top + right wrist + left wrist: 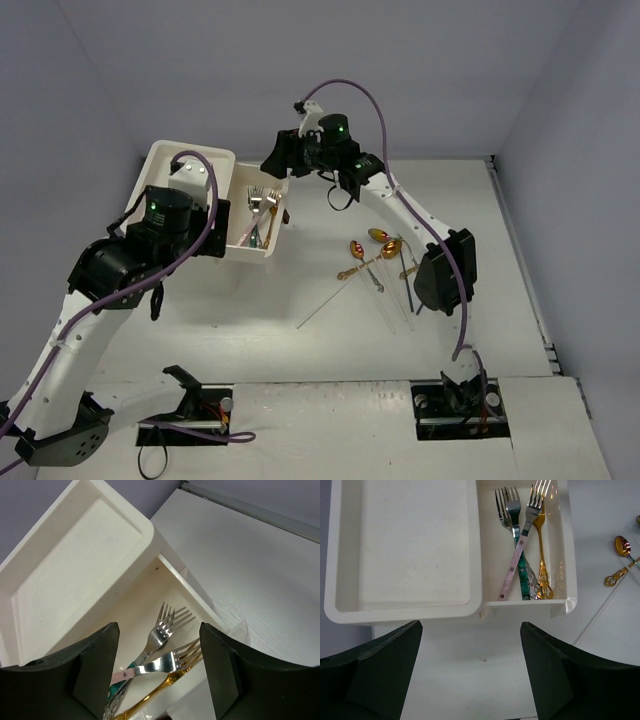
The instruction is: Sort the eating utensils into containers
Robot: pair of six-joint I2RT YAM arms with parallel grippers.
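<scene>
Steel and gold: four forks (521,545) lie lengthwise in the open drawer (571,555), directly under the right gripper (159,635), jaws spread and empty. We count about three spoons (378,246) and a few chopsticks (335,300) loose on the table (300,360), nearer that arm's base; the left gripper (471,650), also spread, hangs farther off

The pink-handled fork (512,570) is showing dark dots, the teal-handled fork (524,576) is showing marbling, and the gold fork (541,555) is gleaming. The drawer (570,545) and cabinet (410,545) are looking plain white.
</scene>
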